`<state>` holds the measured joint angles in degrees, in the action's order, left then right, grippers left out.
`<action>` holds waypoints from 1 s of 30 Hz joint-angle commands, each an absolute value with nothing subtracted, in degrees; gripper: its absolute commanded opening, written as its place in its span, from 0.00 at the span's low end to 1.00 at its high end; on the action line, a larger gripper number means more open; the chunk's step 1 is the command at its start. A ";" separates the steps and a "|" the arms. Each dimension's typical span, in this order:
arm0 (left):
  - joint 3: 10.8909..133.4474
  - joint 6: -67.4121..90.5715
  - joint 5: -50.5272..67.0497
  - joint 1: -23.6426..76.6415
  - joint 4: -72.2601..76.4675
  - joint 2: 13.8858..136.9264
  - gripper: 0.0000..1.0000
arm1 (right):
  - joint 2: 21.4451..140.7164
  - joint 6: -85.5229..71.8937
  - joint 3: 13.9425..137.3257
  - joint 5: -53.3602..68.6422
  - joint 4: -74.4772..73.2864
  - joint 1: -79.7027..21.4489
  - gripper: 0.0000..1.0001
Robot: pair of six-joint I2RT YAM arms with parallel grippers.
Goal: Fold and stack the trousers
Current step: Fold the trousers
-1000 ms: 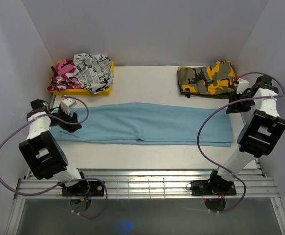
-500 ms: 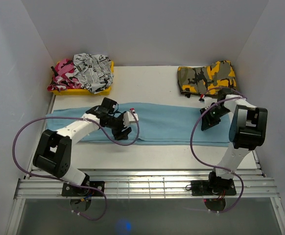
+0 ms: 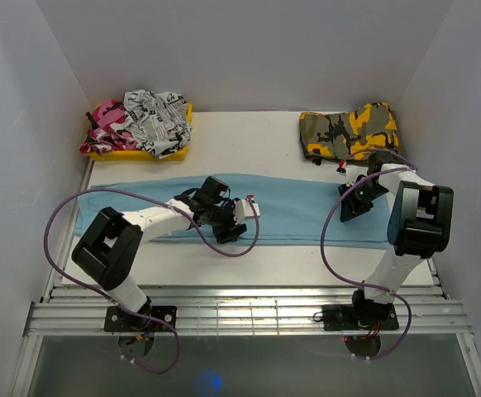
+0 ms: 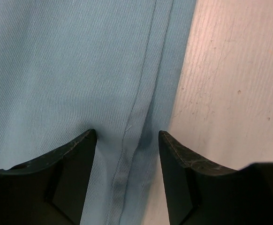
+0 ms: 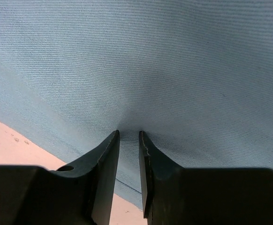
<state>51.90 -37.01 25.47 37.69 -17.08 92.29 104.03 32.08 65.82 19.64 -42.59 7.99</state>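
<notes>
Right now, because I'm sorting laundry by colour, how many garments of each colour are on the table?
light-blue trousers: 1
orange-and-grey camouflage garment: 1
pink camouflage garment: 1
black-and-white printed garment: 1
Total: 4 garments

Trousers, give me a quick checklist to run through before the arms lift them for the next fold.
1. Right gripper pinching the trousers: ok, jaws nearly together, cloth puckered between them.
2. Left gripper gripping: not ok, jaws open astride the seam at the cloth's edge.
3. Trousers lying flat: ok, a smooth strip across the table.
4. Right pinch holds every layer: cannot tell.
5. Camouflage pile apart from the trousers: ok.
</notes>
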 commanded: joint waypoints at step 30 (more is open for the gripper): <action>52.38 -34.72 33.31 41.04 -31.03 94.13 0.45 | 105.03 34.71 64.69 9.32 -41.93 11.16 0.27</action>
